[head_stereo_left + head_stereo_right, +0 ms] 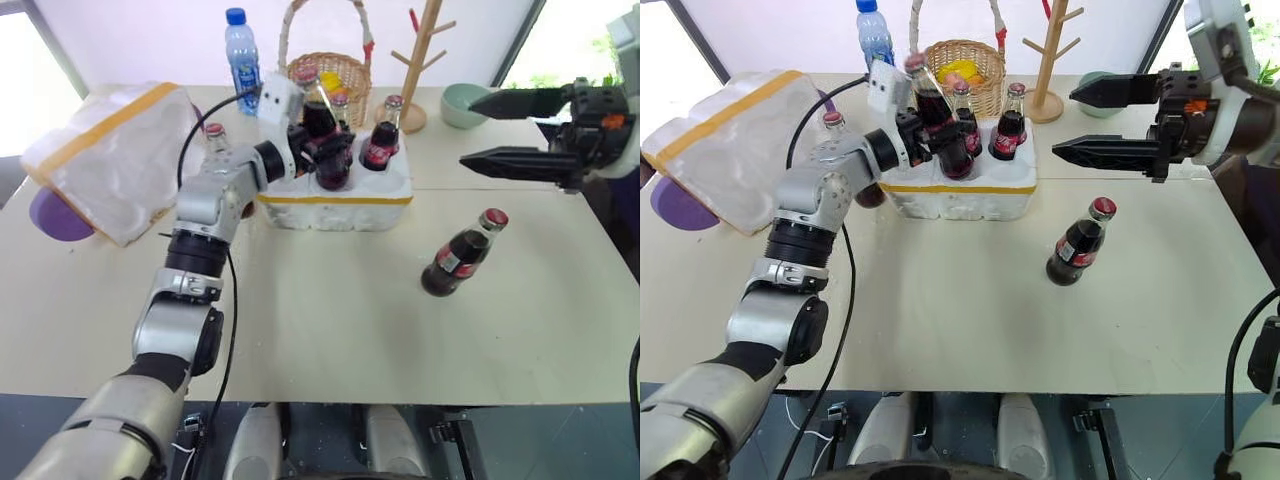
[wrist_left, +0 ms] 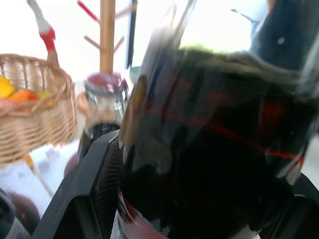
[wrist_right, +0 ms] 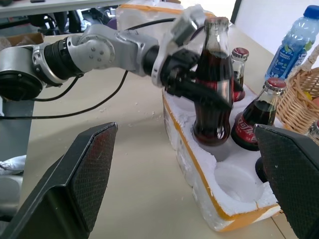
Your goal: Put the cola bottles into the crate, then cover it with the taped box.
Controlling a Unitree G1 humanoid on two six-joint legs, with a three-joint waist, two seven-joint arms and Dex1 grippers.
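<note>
Beige table (image 1: 330, 330), left gripper (image 3: 192, 89) gripping cola bottle (image 3: 212, 84) over crate (image 3: 199, 164)

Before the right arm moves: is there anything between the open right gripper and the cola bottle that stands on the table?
Nothing visible. The right gripper hangs open above bare table, and the standing cola bottle is alone in front of the crate.

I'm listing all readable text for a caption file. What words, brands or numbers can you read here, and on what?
Only "Coca-Cola" can be read, on a bottle in the crate.
Other cola bottles' red labels, for instance on the bottle standing on the table: white script, too small.
Water bottle label: too blurred.
Gripped bottle in the left gripper: label blurred.
</note>
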